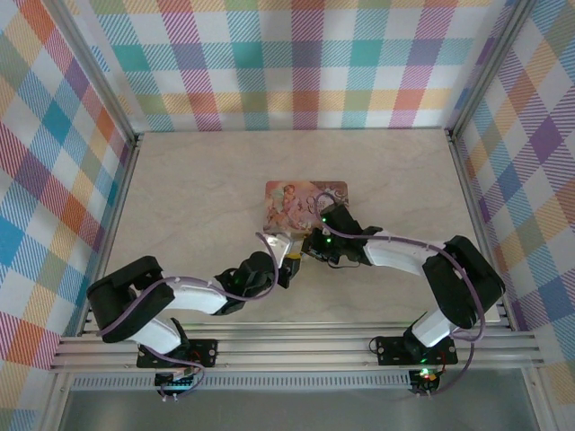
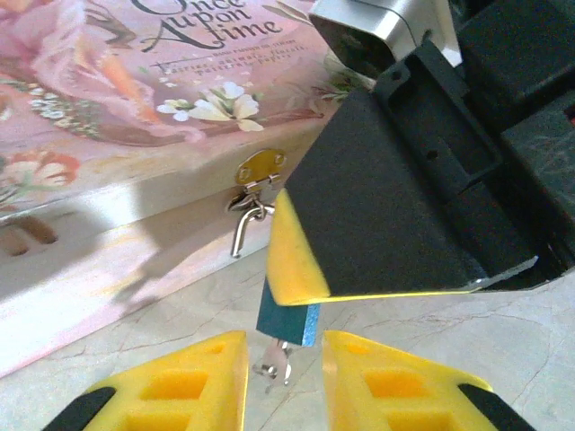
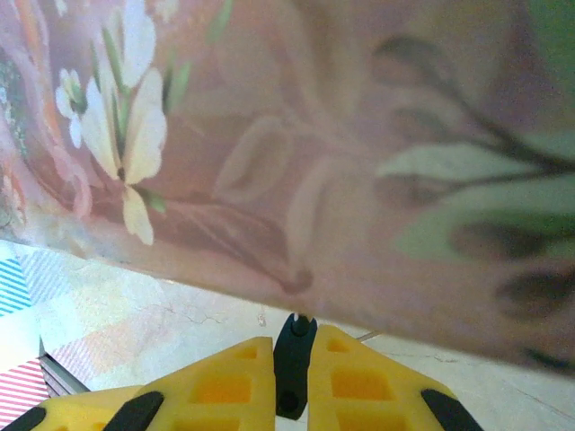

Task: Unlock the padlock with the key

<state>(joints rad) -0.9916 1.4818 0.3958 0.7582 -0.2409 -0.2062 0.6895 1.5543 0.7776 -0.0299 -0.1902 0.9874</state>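
The teal-blue padlock (image 2: 287, 321) hangs just in front of the pink tin (image 2: 135, 108), its top hidden under a yellow pad of my right gripper (image 2: 301, 260). A small silver key (image 2: 275, 364) sticks out of the padlock's underside. My left gripper (image 2: 285, 373) is open, one yellow finger on each side of the key, touching neither it nor the padlock. In the right wrist view my right gripper (image 3: 292, 355) is shut on the padlock (image 3: 294, 359), which looks dark there. From above, the left gripper (image 1: 290, 260) and the right gripper (image 1: 312, 244) meet at the tin's front edge.
The pink picture-printed tin (image 1: 301, 199) lies mid-table, with a metal clasp (image 2: 250, 193) on its front wall. Its lid (image 3: 341, 144) is very close above my right fingers. Marble tabletop (image 1: 198, 197) spreads around it, bounded by plaid walls.
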